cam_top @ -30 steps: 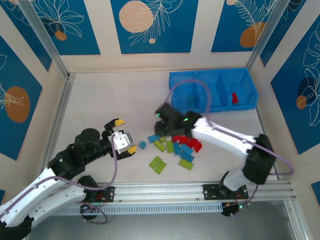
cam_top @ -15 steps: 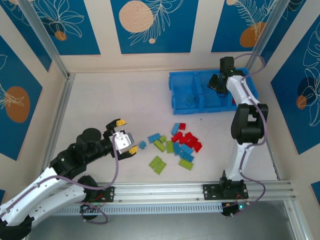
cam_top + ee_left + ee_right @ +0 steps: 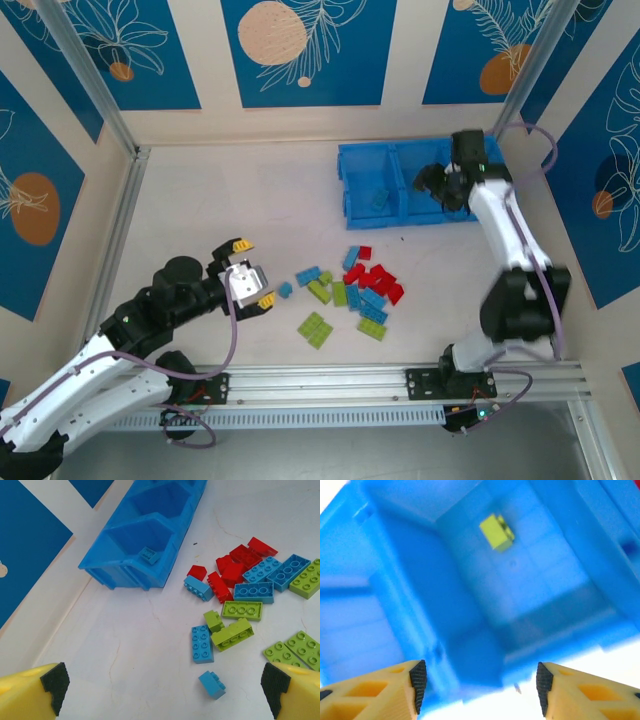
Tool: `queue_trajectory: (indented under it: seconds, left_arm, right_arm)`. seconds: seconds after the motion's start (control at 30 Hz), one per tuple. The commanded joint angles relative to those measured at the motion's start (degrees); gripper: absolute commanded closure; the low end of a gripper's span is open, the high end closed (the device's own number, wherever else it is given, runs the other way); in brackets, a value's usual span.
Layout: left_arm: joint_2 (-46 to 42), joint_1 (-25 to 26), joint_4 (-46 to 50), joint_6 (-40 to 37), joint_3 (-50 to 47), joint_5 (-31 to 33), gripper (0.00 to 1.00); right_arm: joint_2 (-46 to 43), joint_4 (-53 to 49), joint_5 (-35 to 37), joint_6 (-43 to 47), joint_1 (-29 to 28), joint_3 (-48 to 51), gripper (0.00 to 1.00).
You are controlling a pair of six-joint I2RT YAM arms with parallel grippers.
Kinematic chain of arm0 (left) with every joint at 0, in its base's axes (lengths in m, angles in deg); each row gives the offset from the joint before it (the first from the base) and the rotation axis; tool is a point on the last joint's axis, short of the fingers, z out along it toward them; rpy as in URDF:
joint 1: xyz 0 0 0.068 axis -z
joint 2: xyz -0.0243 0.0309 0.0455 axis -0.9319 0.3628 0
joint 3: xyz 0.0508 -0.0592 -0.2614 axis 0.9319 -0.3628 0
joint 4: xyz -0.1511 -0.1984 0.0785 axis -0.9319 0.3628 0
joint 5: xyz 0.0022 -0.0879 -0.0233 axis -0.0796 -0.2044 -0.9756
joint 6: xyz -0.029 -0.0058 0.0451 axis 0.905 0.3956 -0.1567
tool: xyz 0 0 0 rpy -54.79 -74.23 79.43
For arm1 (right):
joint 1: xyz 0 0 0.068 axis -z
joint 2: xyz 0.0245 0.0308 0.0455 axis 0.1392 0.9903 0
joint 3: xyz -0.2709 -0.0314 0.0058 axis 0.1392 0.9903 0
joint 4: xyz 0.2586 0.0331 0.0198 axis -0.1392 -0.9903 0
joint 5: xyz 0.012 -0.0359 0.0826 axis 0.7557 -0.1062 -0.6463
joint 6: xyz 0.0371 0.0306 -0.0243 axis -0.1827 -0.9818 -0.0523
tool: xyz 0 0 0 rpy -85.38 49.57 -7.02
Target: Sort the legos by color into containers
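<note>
Right gripper [image 3: 479,680] hung over the middle compartment of the blue bin [image 3: 372,160], its jaws spread and holding nothing, with one lime green brick [image 3: 496,531] in that compartment beneath it. Left gripper [image 3: 160,692] stood wide apart and empty near the loose legos [image 3: 358,290] on the table [image 3: 230,200].

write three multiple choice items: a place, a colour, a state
1. The small lime green plastic brick lies: A on the table; B inside the bright blue plastic bin tray; C on a red brick.
2. The brick in the tray compartment nearest the left wrist camera is: A red; B light blue; C lime green.
3. The left end effector is: A open, empty; B shut on a brick; C shut on the tray.
B, tray walls surround it; B, its studded top shows blue; A, fingers apart, nothing between.
</note>
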Motion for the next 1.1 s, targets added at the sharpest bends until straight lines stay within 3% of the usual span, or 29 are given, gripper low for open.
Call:
queue_trajectory:
  seconds: [0.0,0.1,0.23,0.53,0.87,1.07]
  left_arm:
    - [0.0,-0.6,-1.5,-0.7,-0.5,-2.2,0.00]
    - [0.5,-0.6,-1.7,-0.8,-0.5,-2.5,0.00]
    - [1.4,-0.7,-1.3,-0.7,-0.2,-2.8,0.00]
    - [1.9,-0.7,-1.2,-0.3,-0.1,-3.1,0.00]
    - [1.9,-0.7,-0.9,-0.4,-0.1,-2.9,0.00]
    - [1.8,-0.7,-1.0,-0.5,-0.2,-2.8,0.00]
  right_arm:
    - [-12.4,2.1,1.7,-5.5,-5.9,14.2,0.31]
    - [-22.2,1.0,5.3,-13.5,-10.8,26.4,0.27]
    - [-27.7,-1.4,5.0,-21.7,-15.0,36.3,0.23]
    - [-16.9,7.6,-3.2,-25.2,-17.6,43.1,0.22]
    - [-10.0,14.0,-2.2,-25.4,-16.9,44.1,0.45]
    - [-11.3,14.3,-1.3,-26.8,-16.9,45.6,0.59]
